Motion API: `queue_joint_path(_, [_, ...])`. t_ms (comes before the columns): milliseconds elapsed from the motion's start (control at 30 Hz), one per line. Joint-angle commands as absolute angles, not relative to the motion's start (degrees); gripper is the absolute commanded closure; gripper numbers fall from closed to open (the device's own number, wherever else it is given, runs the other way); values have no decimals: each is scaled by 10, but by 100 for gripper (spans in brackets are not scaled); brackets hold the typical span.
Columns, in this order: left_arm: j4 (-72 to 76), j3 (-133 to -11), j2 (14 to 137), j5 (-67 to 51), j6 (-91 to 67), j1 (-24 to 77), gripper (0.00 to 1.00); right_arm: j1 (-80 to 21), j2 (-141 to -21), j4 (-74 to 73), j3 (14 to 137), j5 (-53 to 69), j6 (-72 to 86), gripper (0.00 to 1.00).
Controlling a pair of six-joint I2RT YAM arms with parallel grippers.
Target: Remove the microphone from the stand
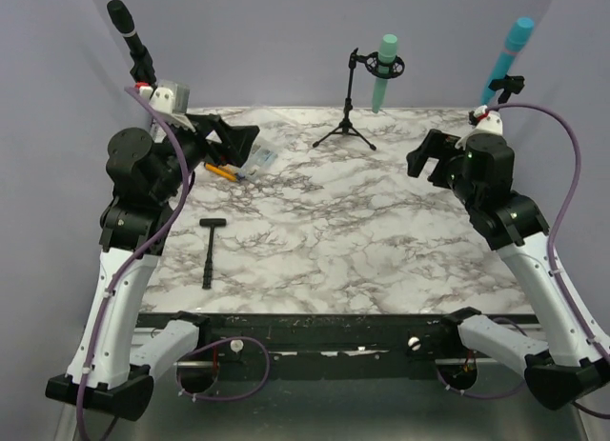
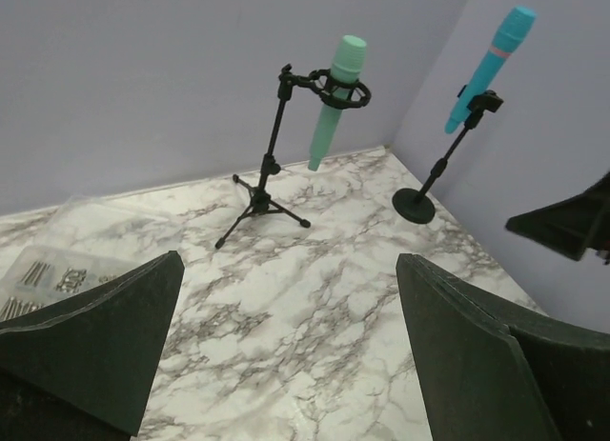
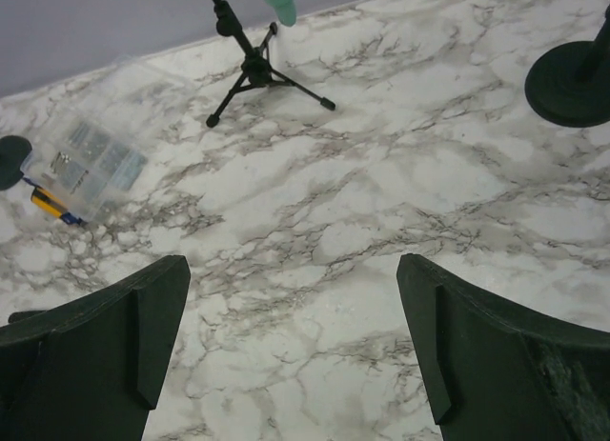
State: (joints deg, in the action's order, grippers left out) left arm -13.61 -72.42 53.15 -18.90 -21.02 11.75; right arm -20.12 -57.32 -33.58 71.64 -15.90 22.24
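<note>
Three microphones stood on stands along the far side of a marble table (image 1: 362, 231). At the far left, a black microphone (image 1: 124, 24) rose on its stand ahead of and to the left of the left gripper (image 1: 243, 139), well apart from it. The left gripper hung above the table with its jaws spread wide and nothing between them. A clear plastic parts box (image 1: 259, 158) and an orange pencil-like item (image 1: 221, 171) lay just beside and below its fingertips. A black T-shaped tool (image 1: 210, 250) lay flat on the marble, toward the arm bases.

Ahead of both grippers and between them, a mint green microphone (image 1: 385, 71) sat head up and slightly tilted in the ring clip of a black tripod stand (image 1: 345, 127). It was untouched and well apart from either gripper.

The right gripper (image 1: 429, 155) also hovered over the marble, its jaws wide and empty. Ahead of it and to its right, a blue microphone (image 1: 510, 52) leaned in the clip of a round-based stand (image 2: 416, 205) near the corner of the walls, close to that gripper but not touching it.
</note>
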Motion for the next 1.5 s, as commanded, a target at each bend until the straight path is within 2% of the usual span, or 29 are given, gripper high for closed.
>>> queue_joint_path(0, [-203,-815,569,-228,-182,137,1,-198,-610,-284,695,-118,210,0])
queue_joint_path(233, [-167,-715,539,-221,-156,139,1,-198,-697,-176,687,-93,208,0])
queue_joint_path(467, [-163,-700,531,-223,-144,159,1,-201,-844,-52,730,-53,236,0])
queue_joint_path(667, [-158,-693,530,-211,-142,168,2,-232,-970,58,780,-136,214,0])
queue_joint_path(833, [-156,-693,536,-222,-150,170,1,-243,-1070,134,839,-150,191,0])
queue_joint_path(1067, [-154,-689,540,-218,-148,181,1,-243,-1228,123,997,-192,174,1])
queue_joint_path(1267, [-160,-688,549,-196,-134,197,1,-242,-1308,110,1087,-229,142,3])
queue_joint_path(1467, [-160,-686,556,-189,-128,206,1,-243,-1365,113,1140,-243,114,13])
